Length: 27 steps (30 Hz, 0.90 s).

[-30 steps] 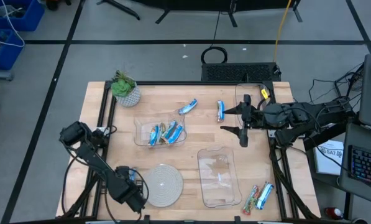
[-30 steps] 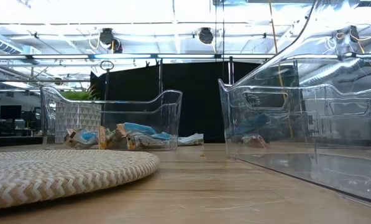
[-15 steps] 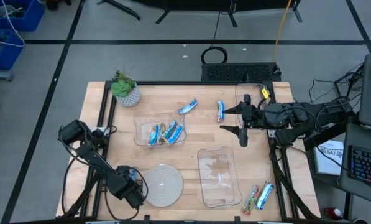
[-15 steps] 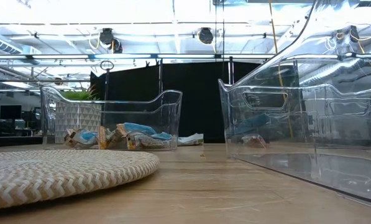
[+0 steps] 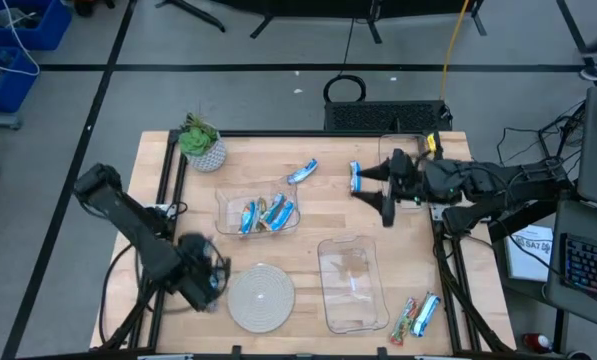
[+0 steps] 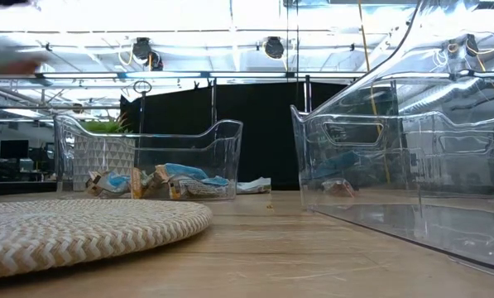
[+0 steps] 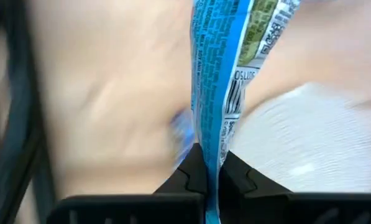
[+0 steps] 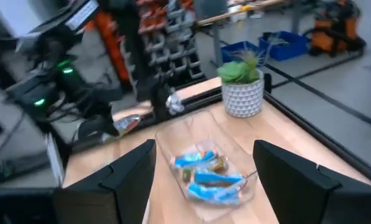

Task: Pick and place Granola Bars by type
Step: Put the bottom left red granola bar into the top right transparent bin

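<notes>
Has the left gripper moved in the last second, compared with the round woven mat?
Yes. In the high view the left gripper, shut on a blue granola bar, has lifted from the table's near edge and now sits higher beside the round woven mat, on its left.

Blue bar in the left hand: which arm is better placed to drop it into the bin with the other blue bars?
Left. Its hand is shut on a blue bar beside the plate, next to that bin. The right hand is open and empty across the table.
</notes>
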{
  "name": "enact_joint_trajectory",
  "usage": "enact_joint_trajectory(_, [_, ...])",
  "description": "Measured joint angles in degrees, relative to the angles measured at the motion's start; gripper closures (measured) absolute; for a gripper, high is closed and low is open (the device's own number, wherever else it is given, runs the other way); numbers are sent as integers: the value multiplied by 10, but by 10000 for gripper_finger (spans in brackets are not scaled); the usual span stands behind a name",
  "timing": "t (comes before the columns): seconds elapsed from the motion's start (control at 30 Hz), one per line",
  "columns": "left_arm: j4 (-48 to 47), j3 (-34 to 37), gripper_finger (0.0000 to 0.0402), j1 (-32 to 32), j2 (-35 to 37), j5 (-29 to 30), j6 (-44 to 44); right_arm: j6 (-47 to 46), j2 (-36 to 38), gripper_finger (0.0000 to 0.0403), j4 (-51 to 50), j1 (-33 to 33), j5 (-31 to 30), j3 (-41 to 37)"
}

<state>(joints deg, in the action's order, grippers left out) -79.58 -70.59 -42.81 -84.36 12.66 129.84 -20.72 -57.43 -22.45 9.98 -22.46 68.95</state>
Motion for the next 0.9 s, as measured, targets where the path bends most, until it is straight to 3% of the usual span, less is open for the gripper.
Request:
enact_joint_trajectory(0.07, [-21, -39, 391, 15, 21, 77, -61, -9, -10, 140, 19, -6, 2, 0])
enact_joint_trajectory(0.23, [-46, -113, 392, 91, 39, 195, -261, 29, -50, 140, 138, -11, 48, 0])
enact_joint_trajectory(0.4, [49, -160, 392, 181, 41, 281, -520, 44, -87, 140, 249, -24, 90, 0])
enact_joint_trajectory(0.53, [241, -166, 392, 244, 40, 280, -752, 45, -104, 140, 292, -39, 106, 0])
enact_joint_trajectory(0.67, [420, -166, 392, 290, 36, 233, -923, 53, -120, 140, 308, -47, 107, 0])
enact_joint_trajectory(0.9, [520, -168, 392, 353, 22, 142, -995, 58, -130, 140, 333, -48, 106, 0])
